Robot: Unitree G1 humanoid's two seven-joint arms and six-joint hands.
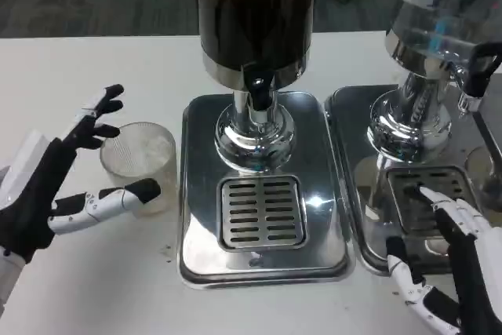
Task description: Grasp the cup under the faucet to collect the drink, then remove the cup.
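Our left hand [59, 186] is spread wide around the clear plastic cup [141, 158], not gripping yet; right hand [455, 260] hovers open over the second dispenser's drip tray [408, 186]

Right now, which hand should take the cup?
Left. The left hand is open around the clear cup on the table, fingers either side. The right hand hovers over the far dispenser's drip tray, away from it.

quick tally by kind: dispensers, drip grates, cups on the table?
Chrome-based drink dispensers: 2, dark-filled one, clear one
Slotted metal drip grates: 2
Clear ribbed plastic cups: 1
Total: 5
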